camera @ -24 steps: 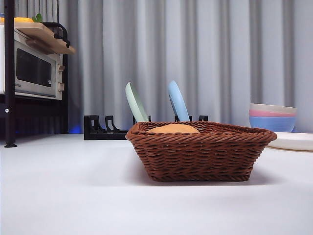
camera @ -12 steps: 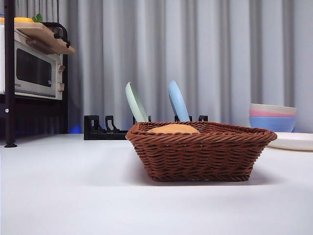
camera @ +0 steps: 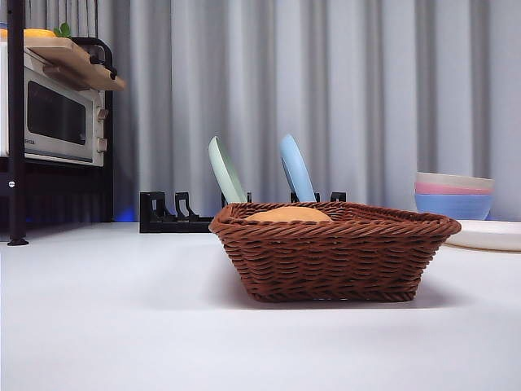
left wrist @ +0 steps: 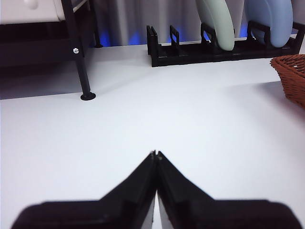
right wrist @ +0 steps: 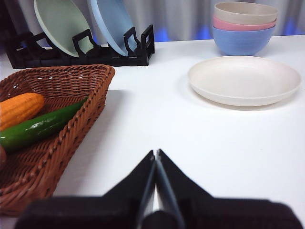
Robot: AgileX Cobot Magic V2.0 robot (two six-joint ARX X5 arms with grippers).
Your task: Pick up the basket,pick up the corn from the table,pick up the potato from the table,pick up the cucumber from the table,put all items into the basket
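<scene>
The basket (camera: 334,251) sits on the desk (camera: 106,318), corn (right wrist: 19,109) and cucumber (right wrist: 40,125) lying inside, long axes toward the rim; a tan edge there is judged the potato. Both grippers — left (left wrist: 155,155), right (right wrist: 156,153) — are seen closed, empty. The right is nearer; plate (right wrist: 244,79) and bowls (right wrist: 244,26) lie beyond.

Reddish-brown woven basket (right wrist: 90,102), ridged orange corn (right wrist: 19,109), dark green cucumber (right wrist: 40,125), white table (camera: 106,318).

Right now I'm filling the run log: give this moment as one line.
brown woven wicker basket: on table | ridged orange corn, dark green cucumber: inside | left pincer: shut | right pincer: shut
</scene>
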